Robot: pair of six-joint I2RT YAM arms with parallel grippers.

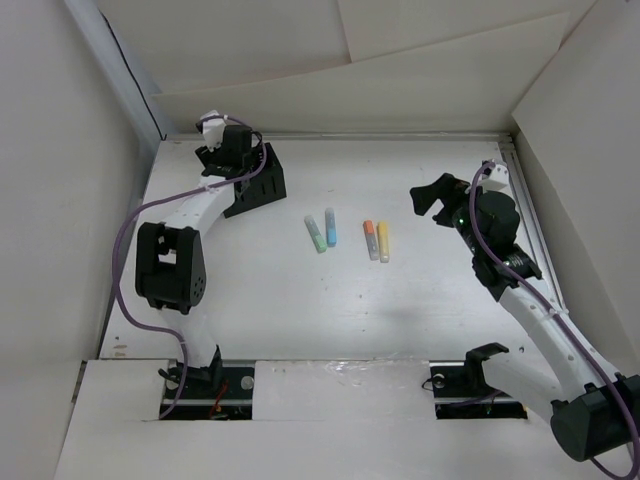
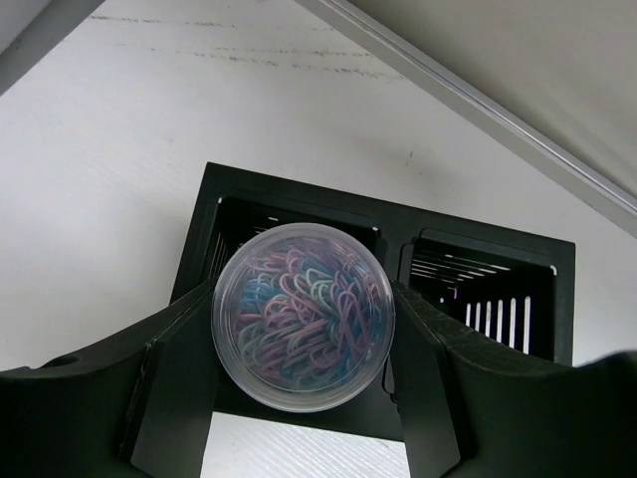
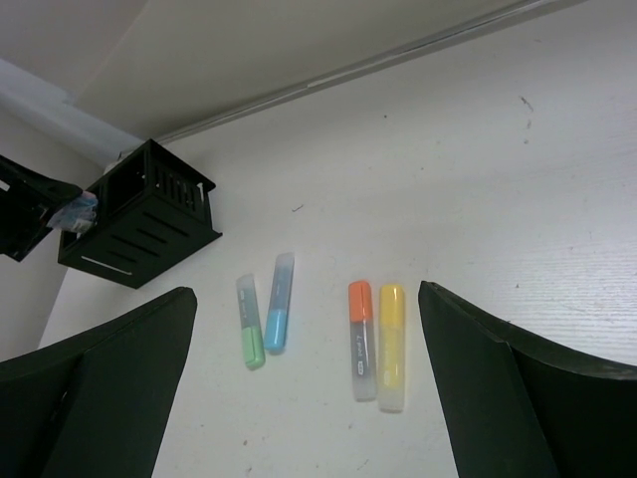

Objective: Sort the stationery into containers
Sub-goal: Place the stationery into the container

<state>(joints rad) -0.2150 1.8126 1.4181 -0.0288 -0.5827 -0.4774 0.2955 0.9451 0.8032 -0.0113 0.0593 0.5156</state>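
Observation:
My left gripper [image 1: 226, 152] [image 2: 304, 344] is shut on a round clear cup [image 2: 303, 317] full of coloured paper clips, held just above the black organizer box [image 1: 263, 186] [image 2: 388, 214] [image 3: 139, 214]. The cup hangs over the box's left compartment. Four markers lie mid-table in two pairs: green [image 1: 316, 236] [image 3: 250, 324] beside light blue [image 1: 330, 227] [image 3: 280, 304], and orange [image 1: 370, 240] [image 3: 361, 339] beside yellow [image 1: 383, 242] [image 3: 391, 346]. My right gripper [image 1: 432, 196] [image 3: 309, 383] hovers open to the right of the markers, with nothing between its fingers.
White walls close in the table on the left, back and right. A metal strip [image 2: 478, 100] runs along the back edge just behind the box. The organizer's right compartment [image 2: 488, 299] shows slotted panels.

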